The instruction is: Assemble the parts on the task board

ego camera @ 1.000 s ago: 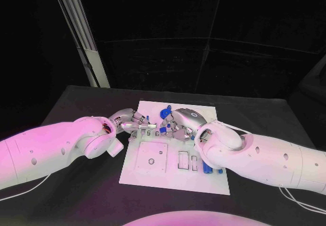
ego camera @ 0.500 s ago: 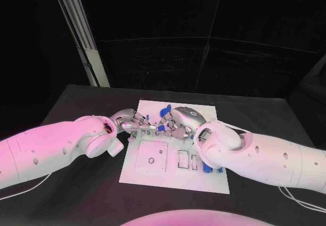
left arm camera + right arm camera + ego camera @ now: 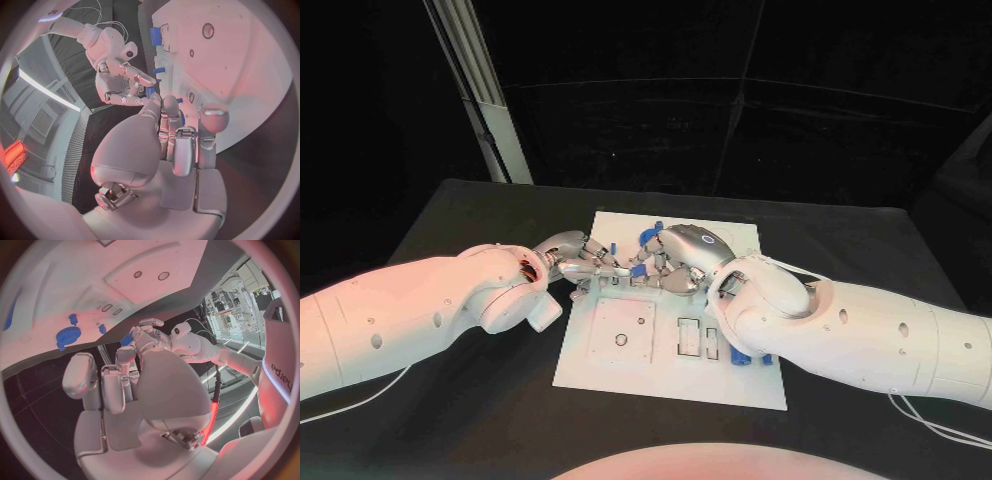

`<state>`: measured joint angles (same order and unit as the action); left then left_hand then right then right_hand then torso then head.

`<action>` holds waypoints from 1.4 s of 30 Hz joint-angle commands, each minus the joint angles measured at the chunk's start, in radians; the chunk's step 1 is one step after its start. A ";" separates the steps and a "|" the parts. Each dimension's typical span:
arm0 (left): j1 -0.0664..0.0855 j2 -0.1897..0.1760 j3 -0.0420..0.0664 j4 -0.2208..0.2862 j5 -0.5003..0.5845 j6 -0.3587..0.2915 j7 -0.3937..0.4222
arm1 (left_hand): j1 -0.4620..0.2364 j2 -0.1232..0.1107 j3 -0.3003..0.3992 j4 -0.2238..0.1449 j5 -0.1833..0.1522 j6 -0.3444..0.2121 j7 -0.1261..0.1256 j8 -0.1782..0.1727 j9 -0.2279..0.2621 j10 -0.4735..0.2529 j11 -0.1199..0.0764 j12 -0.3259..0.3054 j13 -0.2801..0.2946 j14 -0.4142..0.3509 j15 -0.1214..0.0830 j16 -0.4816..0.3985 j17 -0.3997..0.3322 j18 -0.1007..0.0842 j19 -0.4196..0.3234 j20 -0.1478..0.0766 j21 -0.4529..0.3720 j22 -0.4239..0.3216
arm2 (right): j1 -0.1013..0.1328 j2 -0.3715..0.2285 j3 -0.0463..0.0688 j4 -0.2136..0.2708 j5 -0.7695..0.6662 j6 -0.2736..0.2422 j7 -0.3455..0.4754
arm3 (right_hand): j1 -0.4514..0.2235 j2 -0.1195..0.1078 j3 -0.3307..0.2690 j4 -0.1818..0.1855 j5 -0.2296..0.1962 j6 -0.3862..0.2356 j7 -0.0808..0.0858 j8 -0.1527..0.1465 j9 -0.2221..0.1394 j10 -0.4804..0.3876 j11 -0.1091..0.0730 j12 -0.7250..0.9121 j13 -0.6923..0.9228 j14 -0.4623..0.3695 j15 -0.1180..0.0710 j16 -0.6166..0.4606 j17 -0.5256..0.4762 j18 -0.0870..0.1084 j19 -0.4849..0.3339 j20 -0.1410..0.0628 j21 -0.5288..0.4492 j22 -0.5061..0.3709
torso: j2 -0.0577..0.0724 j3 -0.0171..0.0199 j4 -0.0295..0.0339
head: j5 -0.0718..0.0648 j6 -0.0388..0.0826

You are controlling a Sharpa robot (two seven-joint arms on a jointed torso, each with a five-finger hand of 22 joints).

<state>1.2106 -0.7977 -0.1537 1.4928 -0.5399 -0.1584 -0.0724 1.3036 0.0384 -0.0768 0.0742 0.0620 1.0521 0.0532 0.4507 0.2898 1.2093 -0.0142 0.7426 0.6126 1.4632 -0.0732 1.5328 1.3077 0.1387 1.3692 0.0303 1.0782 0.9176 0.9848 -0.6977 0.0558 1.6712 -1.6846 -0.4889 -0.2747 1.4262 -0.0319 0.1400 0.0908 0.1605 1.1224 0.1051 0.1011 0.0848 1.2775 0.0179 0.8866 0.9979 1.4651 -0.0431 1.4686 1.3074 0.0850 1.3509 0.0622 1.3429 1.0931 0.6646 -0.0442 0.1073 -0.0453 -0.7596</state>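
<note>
While the black table is lying under a dark room, the task board is sitting mid-table; both hands (left hand, right hand) are meeting over its far half, beside a blue part; their grasp I cannot tell.

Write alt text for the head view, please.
Two white robot arms meet over the far half of a white task board on a black table, left hand and right hand close together among small blue parts.

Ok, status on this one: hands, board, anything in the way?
Both hands, left hand and right hand, meet over the task board. Grasp unclear. Blue parts behind fingers. No obstruction.
</note>
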 commanded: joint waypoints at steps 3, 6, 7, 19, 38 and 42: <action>0.001 0.003 0.001 0.002 -0.006 0.012 -0.004 | 0.009 -0.001 -0.001 -0.008 -0.004 -0.004 0.000 0.006 0.001 -0.005 -0.005 0.001 0.001 0.094 -0.007 0.004 0.204 -0.012 -0.006 -0.001 0.007 0.004 | 0.002 0.007 0.001 0.006 -0.008 -0.014 0.020 | 0.000 0.001 0.008 0.000 0.007 0.006 -0.003 0.007 -0.001 0.008 -0.001 0.008 0.004 0.071 -0.009 -0.003 0.111 0.008 0.003 -0.004 0.003 0.001 | -0.001 -0.0001 0.0029 | 0.000 -0.003; 0.001 0.003 0.001 0.002 -0.006 0.012 -0.005 | 0.009 -0.001 -0.001 -0.008 -0.004 -0.004 0.000 0.006 0.001 -0.005 -0.005 0.001 0.001 0.094 -0.007 0.004 0.204 -0.012 -0.006 -0.001 0.007 0.004 | 0.002 0.007 0.001 0.006 -0.008 -0.016 0.022 | 0.000 0.001 0.009 0.000 0.007 0.007 -0.003 0.007 -0.001 0.010 -0.002 0.010 0.006 0.071 -0.009 -0.003 0.110 0.008 0.004 -0.005 0.004 0.002 | -0.002 -0.0002 0.0031 | 0.000 -0.003; 0.001 0.003 0.001 0.002 -0.006 0.012 -0.005 | 0.009 -0.001 -0.001 -0.008 -0.004 -0.004 0.000 0.006 0.001 -0.005 -0.005 0.001 0.001 0.094 -0.007 0.004 0.204 -0.012 -0.006 -0.001 0.007 0.004 | 0.002 0.007 0.001 0.007 -0.008 -0.017 0.023 | 0.000 0.001 0.009 0.000 0.007 0.007 -0.003 0.007 -0.001 0.010 -0.002 0.010 0.006 0.071 -0.009 -0.003 0.110 0.008 0.004 -0.005 0.004 0.002 | -0.001 -0.0002 0.0025 | 0.000 -0.003; 0.001 0.004 0.001 0.001 -0.006 0.011 -0.006 | 0.012 0.001 0.001 -0.009 -0.004 -0.005 0.000 0.008 0.002 -0.005 -0.005 0.002 0.002 0.094 -0.008 0.004 0.204 -0.012 -0.007 -0.002 0.009 0.006 | 0.002 0.014 0.001 0.002 -0.010 -0.010 0.020 | -0.001 0.000 0.012 0.000 0.007 0.010 -0.004 0.008 -0.001 0.014 -0.002 0.016 0.011 0.071 -0.010 -0.004 0.109 0.007 0.004 -0.005 0.004 0.003 | -0.002 -0.0004 0.0050 | -0.003 -0.007; 0.001 -0.021 0.001 -0.006 -0.006 0.000 0.003 | 0.002 0.004 -0.001 -0.002 -0.005 -0.008 0.001 0.014 0.005 -0.004 -0.004 0.003 0.003 0.094 -0.007 0.004 0.203 -0.012 -0.010 -0.002 0.014 0.012 | 0.002 0.010 0.001 -0.021 -0.025 0.004 -0.001 | -0.002 -0.001 0.014 0.001 0.007 0.012 -0.005 0.009 0.000 0.020 -0.003 0.026 0.019 0.071 -0.010 -0.004 0.109 0.007 0.004 -0.006 0.004 0.003 | -0.004 -0.0006 0.0067 | -0.006 -0.004; 0.001 -0.019 0.001 -0.003 -0.005 0.000 0.006 | -0.022 -0.002 -0.016 0.013 -0.008 -0.011 0.002 0.022 0.008 -0.002 -0.003 0.006 0.006 0.094 -0.006 0.005 0.204 -0.013 -0.013 -0.001 0.020 0.021 | 0.002 0.016 0.001 -0.025 -0.026 0.008 -0.001 | -0.002 -0.001 0.014 0.001 0.007 0.013 -0.005 0.009 0.000 0.021 -0.003 0.028 0.021 0.071 -0.010 -0.004 0.109 0.007 0.005 -0.006 0.004 0.003 | -0.004 -0.0010 0.0076 | -0.007 -0.004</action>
<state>1.2104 -0.8183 -0.1537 1.4868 -0.5437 -0.1590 -0.0813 1.2889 0.0380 -0.0890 0.0866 0.0579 1.0486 0.0569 0.4688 0.2969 1.2058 -0.0177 0.7425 0.6180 1.4669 -0.0768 1.5328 1.3075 0.1387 1.3624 0.0298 1.0929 0.9370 0.9853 -0.6839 0.0559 1.6452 -1.6997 -0.4883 -0.2736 1.4191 -0.0390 0.1484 0.0936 0.1627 1.1266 0.0992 0.1072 0.0826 1.2917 0.0178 0.9125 1.0179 1.4687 -0.0467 1.4686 1.3077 0.0850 1.3513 0.0617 1.3428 1.0948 0.6601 -0.0448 0.1134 -0.0521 -0.7633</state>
